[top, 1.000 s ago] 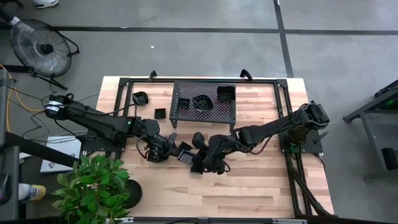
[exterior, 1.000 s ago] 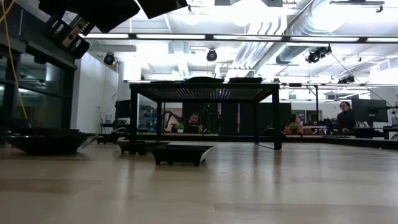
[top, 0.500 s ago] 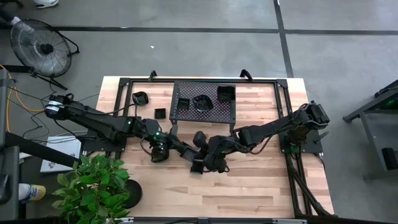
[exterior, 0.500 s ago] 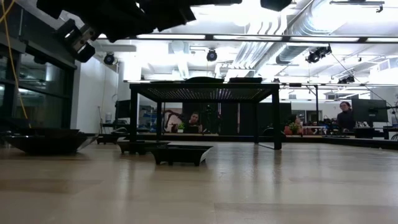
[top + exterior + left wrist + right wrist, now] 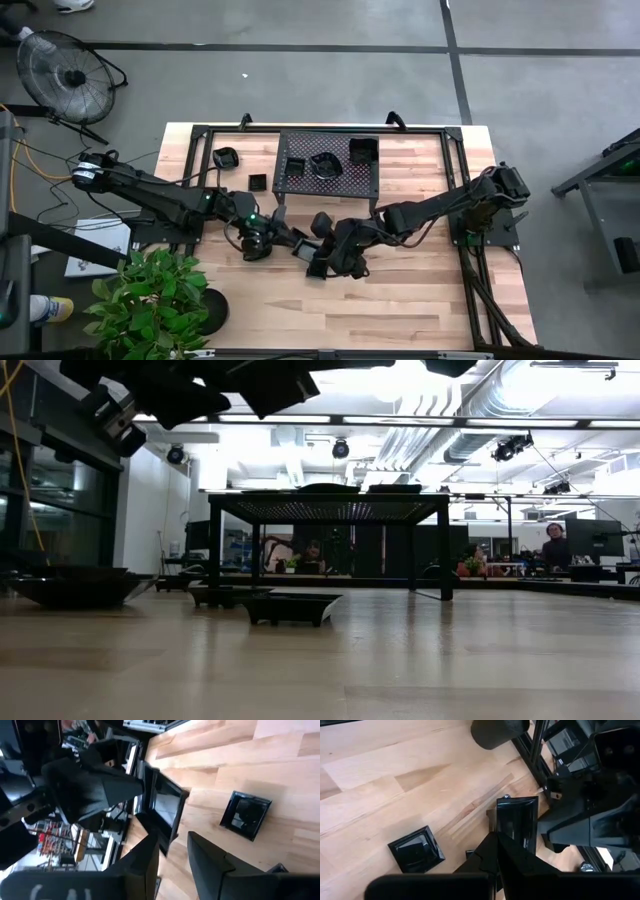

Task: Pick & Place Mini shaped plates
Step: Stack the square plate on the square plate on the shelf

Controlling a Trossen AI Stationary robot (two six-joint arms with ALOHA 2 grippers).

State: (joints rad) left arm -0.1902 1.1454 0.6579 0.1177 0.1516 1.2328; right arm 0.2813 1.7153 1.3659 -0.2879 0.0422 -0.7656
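Since a moment earlier the left gripper had parted its fingers, while the right gripper had stayed clenched; both arms had kept to the middle of the wooden table.

From above we saw only the two dark grippers meeting over the held square plate, which was lifted clear of the planks. The wrist cameras told us more. In the right wrist view that plate showed its glossy black face and raised rim, with the right fingers pinched shut on one edge. In the left wrist view we saw it face-on at a slant, its near corner reaching into the gap between the released left fingers, which stood apart with bare wood showing between them.

The low view showed the arms only as dark shapes along its top. It gave instead the profile of the black mesh rack on its legs and three shallow dishes resting on the table in front of it, with people far off in the room.

From overhead, the perforated rack carried three plates, one scalloped between two square ones. A small square plate and a rounder one lay on the table to the rack's left.
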